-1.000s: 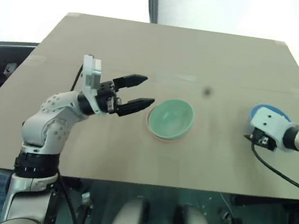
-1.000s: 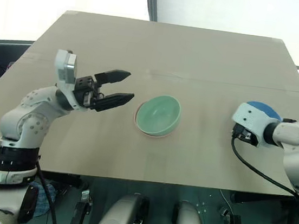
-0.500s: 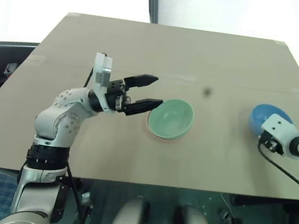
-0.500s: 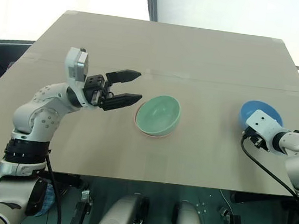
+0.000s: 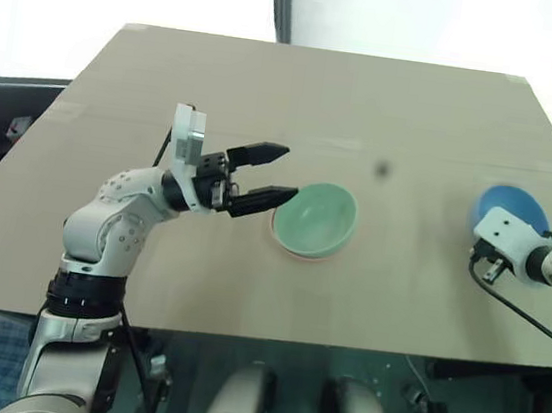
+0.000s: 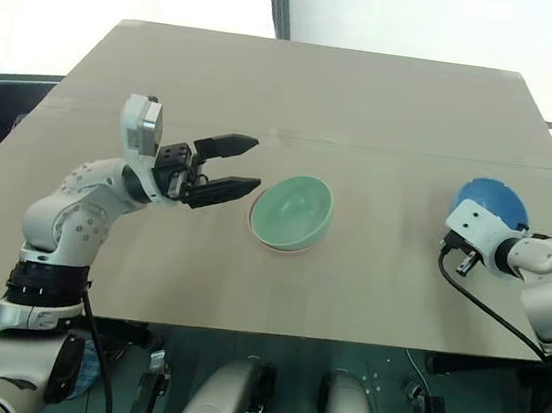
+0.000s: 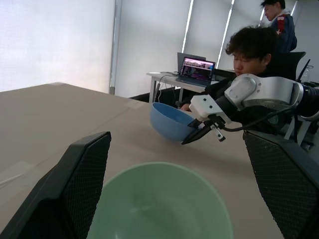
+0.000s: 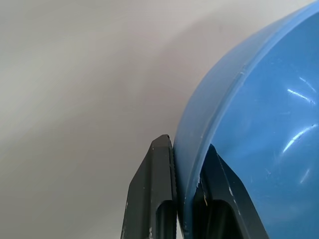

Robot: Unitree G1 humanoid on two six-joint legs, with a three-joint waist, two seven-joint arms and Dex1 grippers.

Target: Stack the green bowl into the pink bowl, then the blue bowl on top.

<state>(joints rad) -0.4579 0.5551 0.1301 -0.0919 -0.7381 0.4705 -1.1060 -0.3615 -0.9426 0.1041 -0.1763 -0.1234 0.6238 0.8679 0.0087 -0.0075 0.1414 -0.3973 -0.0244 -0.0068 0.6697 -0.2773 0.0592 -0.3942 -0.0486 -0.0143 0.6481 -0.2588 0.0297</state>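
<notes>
A plain tan table (image 5: 269,95) carried a small dark spot (image 5: 383,167). Beyond it, an open laptop (image 7: 197,71) sat on a white desk (image 7: 169,79), with one person seated (image 7: 251,50) and another standing (image 7: 279,20) nearby.

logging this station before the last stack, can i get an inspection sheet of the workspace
surface: tan table, small dark spot on it
job's things: green bowl nested in pink bowl; blue bowl apart, near right edge
clutter: nothing seen
grippers: left hand open beside the green bowl; right hand shut on the blue bowl's rim
cables: black cable trailing from the right wrist
surroundings: two people, laptop on a desk
</notes>
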